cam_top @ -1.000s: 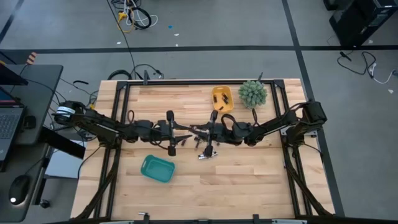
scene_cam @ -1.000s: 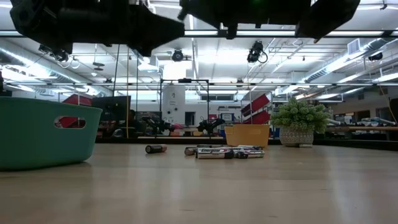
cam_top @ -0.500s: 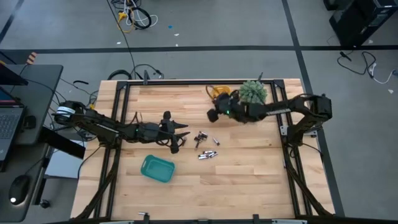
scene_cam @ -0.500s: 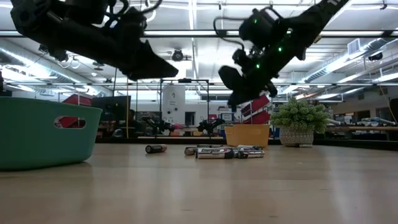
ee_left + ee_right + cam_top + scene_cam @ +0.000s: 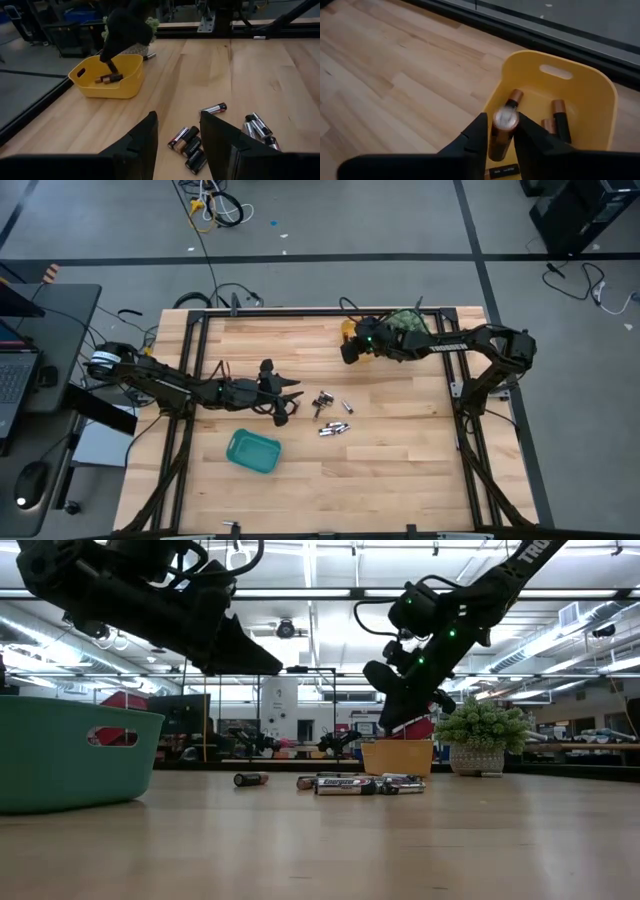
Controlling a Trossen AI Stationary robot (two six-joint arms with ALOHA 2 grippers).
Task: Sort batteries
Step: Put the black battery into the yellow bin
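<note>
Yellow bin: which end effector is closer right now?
Right. The right end effector hangs over the yellow bin with a battery between its fingers; the left end effector sits mid-table beside the loose batteries.

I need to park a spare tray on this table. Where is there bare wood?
Bare wood lies right of the teal bin, below the loose batteries. Crowded: mid-table around them and the left gripper; the yellow bin corner beneath the right gripper.
</note>
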